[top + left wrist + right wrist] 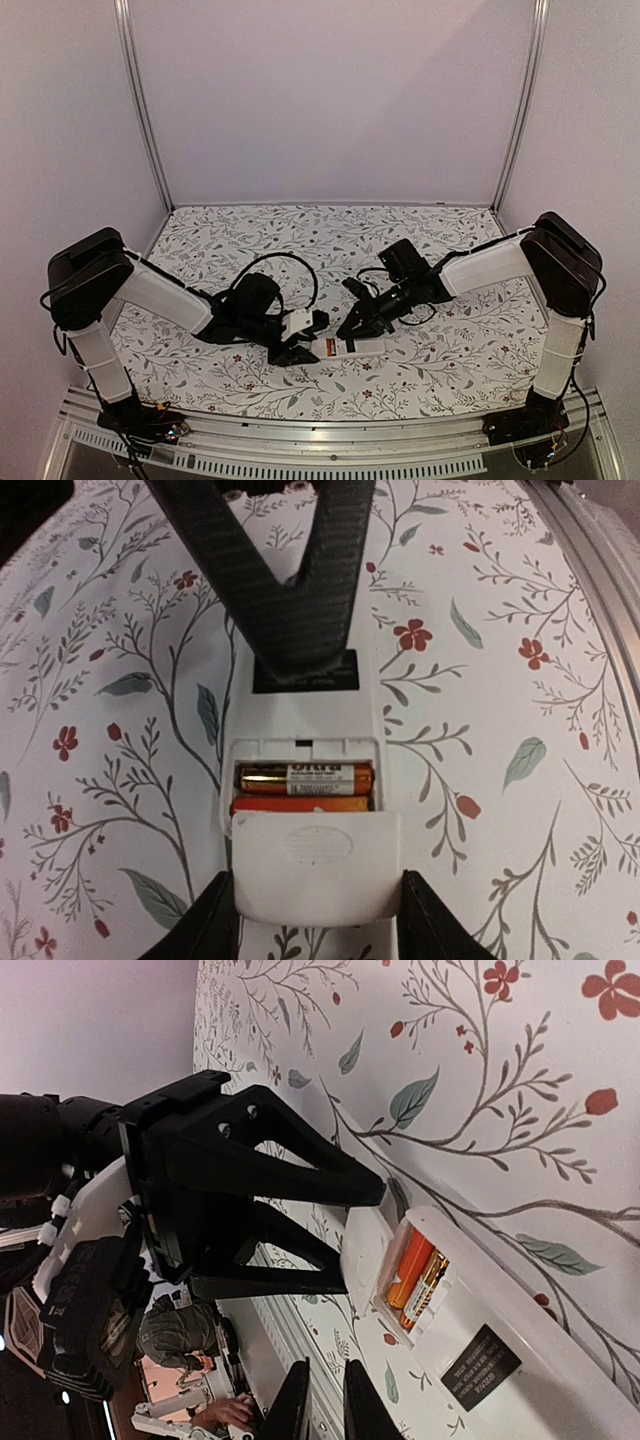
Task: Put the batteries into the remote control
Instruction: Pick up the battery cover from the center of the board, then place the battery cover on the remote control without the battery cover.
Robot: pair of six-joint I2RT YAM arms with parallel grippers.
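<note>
The remote control (362,347) lies back-up on the floral table, between the two grippers. In the left wrist view its back (306,712) shows the open recess with two orange batteries (305,778) lying side by side; they also show in the right wrist view (415,1272). My left gripper (300,345) is shut on the small white cover plate (315,865), held by its side edges at the recess's near end, over part of the nearer battery. My right gripper (352,328) is slightly open, its tips (300,650) just above the remote by the dark label (305,672).
The floral tablecloth (440,360) covers the table. An aluminium rail (330,440) runs along the near edge and shows in the left wrist view (600,560). A black cable (290,262) loops behind the left wrist. White walls enclose the back and sides.
</note>
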